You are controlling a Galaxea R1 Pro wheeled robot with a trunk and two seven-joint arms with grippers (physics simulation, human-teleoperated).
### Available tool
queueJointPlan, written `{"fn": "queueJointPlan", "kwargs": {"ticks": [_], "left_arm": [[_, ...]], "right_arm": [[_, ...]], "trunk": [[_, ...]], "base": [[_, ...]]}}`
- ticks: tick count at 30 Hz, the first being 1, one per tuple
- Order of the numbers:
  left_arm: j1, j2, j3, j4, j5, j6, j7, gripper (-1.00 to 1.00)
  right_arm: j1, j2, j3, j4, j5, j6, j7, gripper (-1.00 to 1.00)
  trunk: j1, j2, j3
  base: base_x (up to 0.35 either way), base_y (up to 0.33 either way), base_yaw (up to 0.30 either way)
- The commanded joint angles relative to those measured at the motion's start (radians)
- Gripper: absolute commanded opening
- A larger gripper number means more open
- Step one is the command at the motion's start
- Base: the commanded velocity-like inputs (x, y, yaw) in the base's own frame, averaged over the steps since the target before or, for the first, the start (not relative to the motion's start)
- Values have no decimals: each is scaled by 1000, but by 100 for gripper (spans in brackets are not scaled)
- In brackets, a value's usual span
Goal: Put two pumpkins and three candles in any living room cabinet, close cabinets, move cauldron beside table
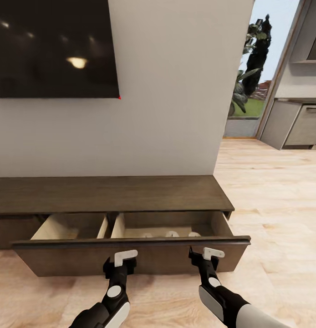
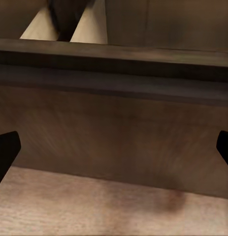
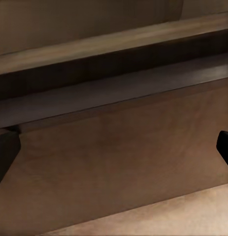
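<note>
Long low dark-brown wood cabinet drawer pulled out — left gripper and right gripper spread wide, empty, at its front — no readable writing

The right wrist view looks close onto the cabinet's brown wood drawer front, its grain blurred; a darker top edge runs across above it, and paler wood lies beyond that edge. The right gripper shows as two black fingertips at opposite margins, spread wide apart; a strip of light wood floor borders the panel.
</note>
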Motion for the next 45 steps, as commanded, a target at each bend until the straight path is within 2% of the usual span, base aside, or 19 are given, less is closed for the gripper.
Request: {"fn": "queueJointPlan", "kwargs": {"ticks": [1, 11, 37, 45], "left_arm": [[-1, 1, -4, -1, 6, 0, 7, 100], [-1, 1, -5, -1, 6, -1, 7, 100], [-1, 1, -6, 0, 6, -1, 7, 100], [-1, 1, -6, 0, 6, -1, 7, 100]], "right_arm": [[-1, -1, 7, -1, -9, -6, -6, 100], [-1, -1, 7, -1, -9, -6, -6, 100], [-1, -1, 6, -1, -9, -6, -6, 100], [-1, -1, 6, -1, -9, -6, -6, 100]], "trunk": [[0, 0, -1], [0, 0, -1], [0, 0, -1], [0, 0, -1]], "base": [[267, 0, 0], [254, 0, 0], [163, 0, 0], [35, 0, 0]]}}
